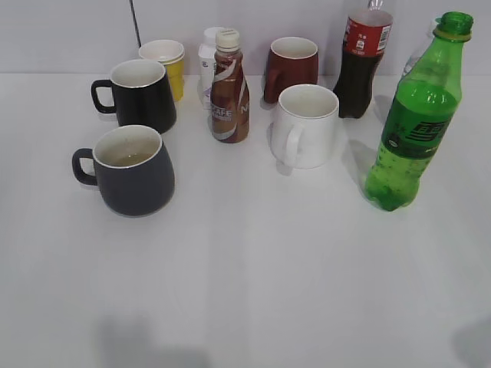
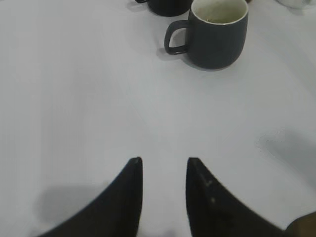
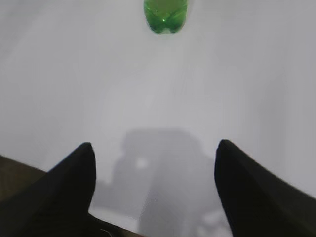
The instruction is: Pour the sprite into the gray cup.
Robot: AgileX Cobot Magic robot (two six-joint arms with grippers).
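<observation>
The sprite [image 1: 415, 119], a tall green bottle with no cap, stands upright at the right of the table. Its base shows at the top of the right wrist view [image 3: 166, 16]. The gray cup [image 1: 133, 170] stands at the left with its handle to the left and a little liquid inside. It also shows at the top of the left wrist view [image 2: 217, 32]. My left gripper [image 2: 164, 161] is open and empty over bare table, well short of the cup. My right gripper [image 3: 154, 145] is wide open and empty, well short of the bottle. Neither gripper shows in the exterior view.
A glossy black mug [image 1: 141, 93] stands behind the gray cup. A yellow cup [image 1: 166, 66], a brown coffee bottle [image 1: 229, 88], a white bottle [image 1: 208, 64], a maroon mug [image 1: 291, 67], a white mug [image 1: 305, 125] and a cola bottle [image 1: 363, 60] stand at the back.
</observation>
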